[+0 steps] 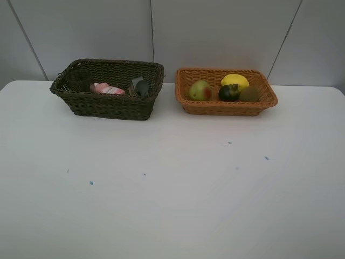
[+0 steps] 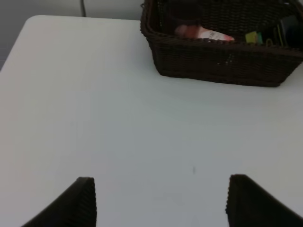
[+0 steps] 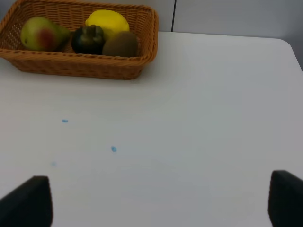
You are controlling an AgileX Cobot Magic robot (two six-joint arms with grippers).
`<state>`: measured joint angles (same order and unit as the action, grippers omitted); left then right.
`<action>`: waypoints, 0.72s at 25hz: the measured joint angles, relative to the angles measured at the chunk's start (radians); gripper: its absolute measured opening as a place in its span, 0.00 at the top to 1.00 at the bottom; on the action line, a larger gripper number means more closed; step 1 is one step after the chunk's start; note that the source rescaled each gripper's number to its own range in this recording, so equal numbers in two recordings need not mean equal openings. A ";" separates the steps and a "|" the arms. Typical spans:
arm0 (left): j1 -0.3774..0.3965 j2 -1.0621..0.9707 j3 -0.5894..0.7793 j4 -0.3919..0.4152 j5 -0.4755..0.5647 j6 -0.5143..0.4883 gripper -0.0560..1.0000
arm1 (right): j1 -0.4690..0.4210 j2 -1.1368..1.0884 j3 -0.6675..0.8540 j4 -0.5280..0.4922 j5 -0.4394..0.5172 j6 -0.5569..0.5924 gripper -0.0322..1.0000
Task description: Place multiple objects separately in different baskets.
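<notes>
The dark basket [image 1: 108, 105] stands at the back left and holds a pink bottle [image 1: 108, 89] and a dark green bottle [image 1: 140, 86]. To its right, the orange basket [image 1: 226, 108] holds a red-green pear [image 1: 200, 90], a yellow lemon [image 1: 235, 81], a dark mangosteen [image 1: 229, 93] and a brown kiwi [image 1: 249, 94]. No arm shows in the high view. My left gripper [image 2: 161, 201] is open over bare table, well short of the dark basket [image 2: 222, 66] with the pink bottle [image 2: 203, 33]. Also open and empty, my right gripper [image 3: 161, 205] sits back from the orange basket [image 3: 80, 64], pear [image 3: 40, 34], lemon [image 3: 107, 22], mangosteen [image 3: 88, 39], kiwi [image 3: 120, 44].
The white table [image 1: 172, 183] spreads wide in front of both baskets, with a few small blue specks [image 1: 91, 183] on it. A pale panelled wall [image 1: 215, 32] rises right behind the baskets. The table's left edge [image 2: 14, 42] shows in the left wrist view.
</notes>
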<state>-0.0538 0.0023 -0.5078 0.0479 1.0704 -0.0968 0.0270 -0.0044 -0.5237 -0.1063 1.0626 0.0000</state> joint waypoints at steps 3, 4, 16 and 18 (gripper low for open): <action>0.034 -0.006 0.001 -0.018 0.000 0.023 0.25 | 0.000 0.000 0.000 0.000 0.000 0.000 0.00; 0.036 -0.009 0.001 -0.021 0.000 0.024 0.25 | 0.000 0.000 0.000 0.000 0.000 0.000 0.00; 0.012 -0.009 0.001 -0.039 0.000 0.042 0.25 | 0.000 0.000 0.000 0.000 0.000 0.000 0.00; -0.013 -0.009 0.001 -0.039 0.000 0.042 0.25 | 0.000 0.000 0.000 0.000 0.000 0.000 0.00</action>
<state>-0.0671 -0.0071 -0.5066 0.0092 1.0704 -0.0548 0.0270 -0.0044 -0.5237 -0.1063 1.0626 0.0000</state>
